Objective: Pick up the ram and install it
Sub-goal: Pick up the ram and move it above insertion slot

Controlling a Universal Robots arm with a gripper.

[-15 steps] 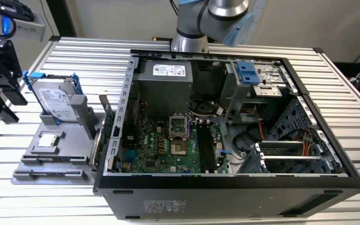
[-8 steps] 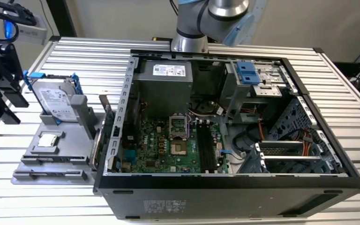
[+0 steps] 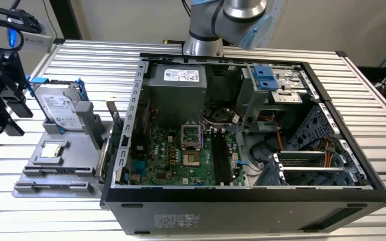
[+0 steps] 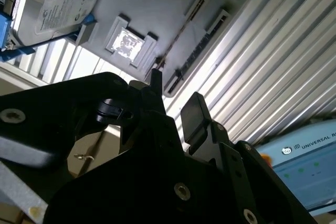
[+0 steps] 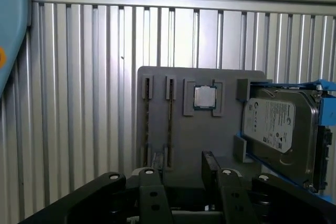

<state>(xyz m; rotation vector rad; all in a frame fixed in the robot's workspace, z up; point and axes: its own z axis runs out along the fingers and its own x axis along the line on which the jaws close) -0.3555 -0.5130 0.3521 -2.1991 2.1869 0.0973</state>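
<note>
The ram [image 5: 169,124] stands on edge in narrow slots of a grey holder [image 5: 220,145]; beside it a second thin stick [image 5: 146,124] sits in the neighbouring slot. In the second wrist view the ram [image 4: 181,34] shows as a thin dark line. In the exterior view the holder [image 3: 35,175] lies at the left of the open computer case [image 3: 247,196]. My gripper [image 3: 13,120] hangs above the holder's left side, apart from it. In both wrist views the gripper [image 5: 181,177] [image 4: 176,100] is open, with nothing between its black fingers [image 4: 197,114].
On the holder also rest a silver hard drive with a blue bracket [image 5: 278,129] and a small square silver chip [image 5: 203,98]. Inside the case, long black memory slots [image 3: 221,156] lie on the green motherboard [image 3: 166,155]. The ribbed metal table [image 3: 381,100] surrounds everything.
</note>
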